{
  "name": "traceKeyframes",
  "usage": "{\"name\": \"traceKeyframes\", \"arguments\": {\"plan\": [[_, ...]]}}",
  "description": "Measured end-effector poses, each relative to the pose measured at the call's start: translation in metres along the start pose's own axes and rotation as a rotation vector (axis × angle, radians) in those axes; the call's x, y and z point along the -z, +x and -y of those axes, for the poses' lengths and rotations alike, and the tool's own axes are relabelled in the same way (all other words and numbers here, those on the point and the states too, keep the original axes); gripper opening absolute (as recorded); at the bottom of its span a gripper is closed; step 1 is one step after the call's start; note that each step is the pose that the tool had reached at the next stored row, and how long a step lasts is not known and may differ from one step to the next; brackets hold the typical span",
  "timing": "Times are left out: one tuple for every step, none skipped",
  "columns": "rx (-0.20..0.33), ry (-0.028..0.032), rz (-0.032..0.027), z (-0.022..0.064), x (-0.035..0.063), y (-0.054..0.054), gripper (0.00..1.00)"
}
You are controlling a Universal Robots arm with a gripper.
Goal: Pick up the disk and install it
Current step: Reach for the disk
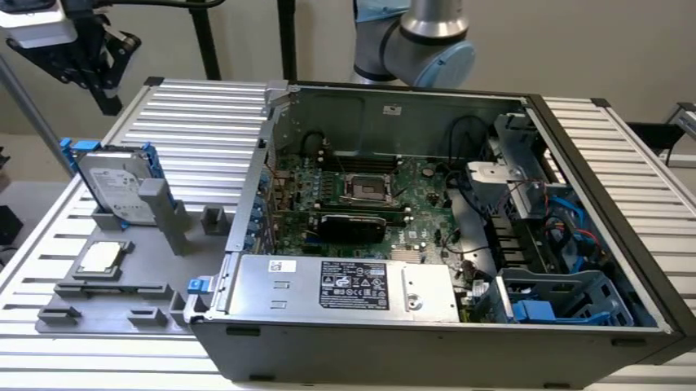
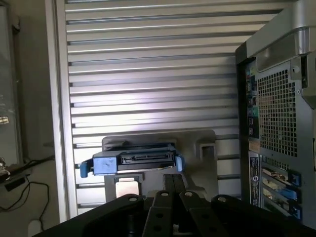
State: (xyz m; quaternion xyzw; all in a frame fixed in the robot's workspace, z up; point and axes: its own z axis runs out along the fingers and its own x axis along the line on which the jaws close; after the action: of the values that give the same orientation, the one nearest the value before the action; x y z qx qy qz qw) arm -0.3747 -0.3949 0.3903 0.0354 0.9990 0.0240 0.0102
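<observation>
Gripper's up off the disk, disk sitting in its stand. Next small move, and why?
Probably open the gripper: its jaws look shut, it hangs clear of the disk, and the disk stands upright in the grey holder, untouched. Shut jaws can't straddle it.

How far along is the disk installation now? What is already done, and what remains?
Nothing looks done yet. The disk stands upright in its grey holder on the exterior view's left, outside the open computer case. In hand: nothing. The gripper is shut and empty, and hangs above the disk, apart from it. Left: both the pick-up and the install into the case.
</observation>
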Motion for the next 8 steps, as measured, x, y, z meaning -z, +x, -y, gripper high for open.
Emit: {"name": "traceKeyframes", "arguments": {"plan": [[0.000, 0.0000, 0.0000, 0.0000, 0.0000, 0.004, 0.11], [0.000, 0.0000, 0.0001, 0.0000, -0.0001, 0.009, 0.11], [0.000, 0.0000, 0.0000, -0.0001, -0.0001, 0.014, 0.11], [0.000, 0.0000, 0.0000, -0.0001, -0.0001, 0.018, 0.11], [0.000, 0.0000, 0.0000, -0.0001, -0.0001, 0.023, 0.11], [0.000, 0.0000, 0.0000, -0.0002, -0.0001, 0.027, 0.11], [0.000, 0.0000, 0.0000, -0.0002, -0.0002, 0.032, 0.11], [0.000, -0.0001, 0.0000, -0.0002, -0.0002, 0.036, 0.11]]}}
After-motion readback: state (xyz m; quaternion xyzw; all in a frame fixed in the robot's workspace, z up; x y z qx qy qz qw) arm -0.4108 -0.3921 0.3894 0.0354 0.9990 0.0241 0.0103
